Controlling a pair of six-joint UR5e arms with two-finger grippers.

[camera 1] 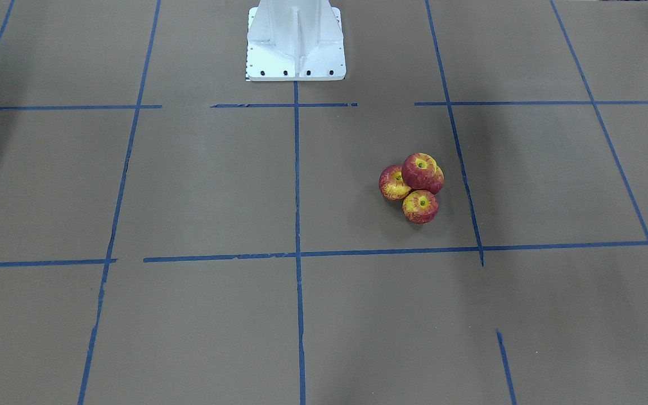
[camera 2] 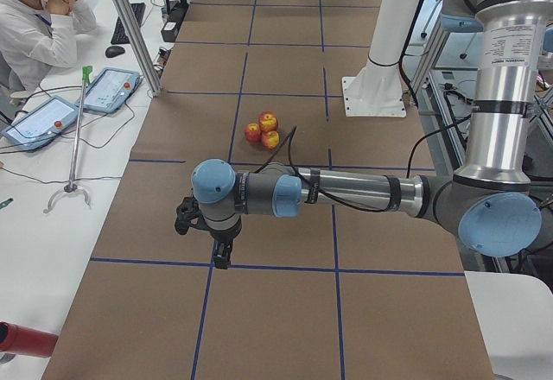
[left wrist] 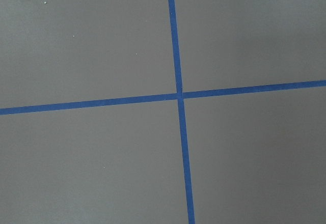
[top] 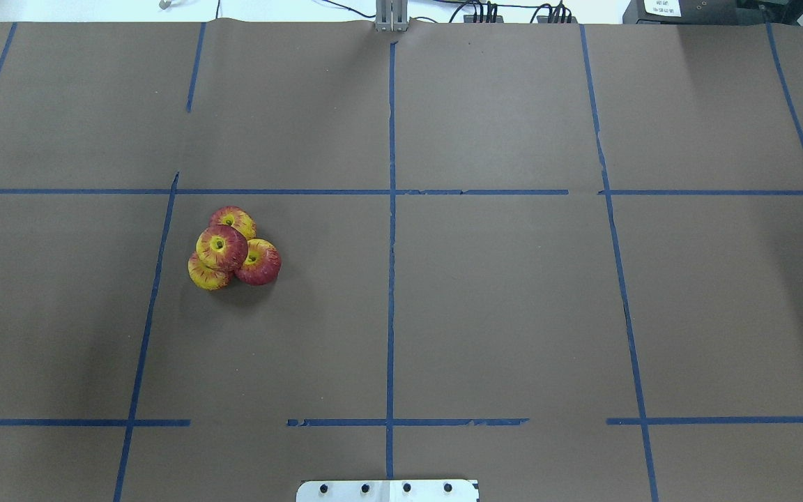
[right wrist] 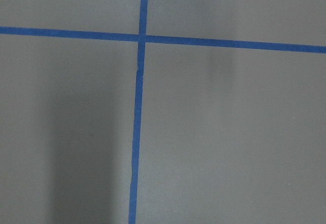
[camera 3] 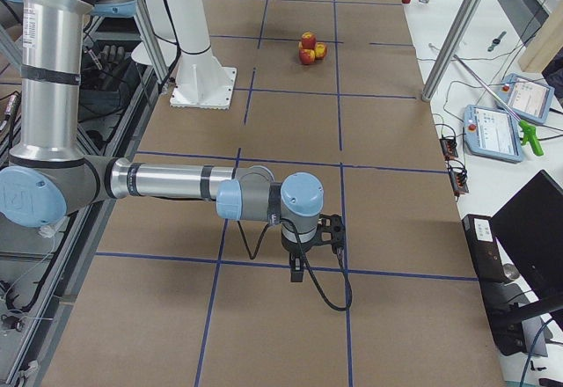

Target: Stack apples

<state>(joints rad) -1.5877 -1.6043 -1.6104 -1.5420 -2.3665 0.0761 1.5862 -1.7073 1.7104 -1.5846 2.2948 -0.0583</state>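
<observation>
Four apples sit in a tight cluster on the brown table. A darker, mostly red apple [top: 222,247] rests on top of three others [top: 233,222], [top: 259,263], [top: 206,275]. In the front-facing view the top apple [camera 1: 422,171] stands over the lower ones [camera 1: 394,183], [camera 1: 420,206]. The cluster also shows small in the left view [camera 2: 262,129] and the right view [camera 3: 308,48]. My left gripper [camera 2: 222,256] hangs over the table's near end, far from the apples. My right gripper [camera 3: 298,268] hangs over the opposite end. I cannot tell whether either is open or shut. Both wrist views show only bare table.
The white robot base [camera 1: 296,42] stands at the table's middle edge. Blue tape lines [top: 391,209] mark a grid on the brown paper. A seated person [camera 2: 39,17] and teach pendants [camera 2: 108,88] are at a side table beside the long edge.
</observation>
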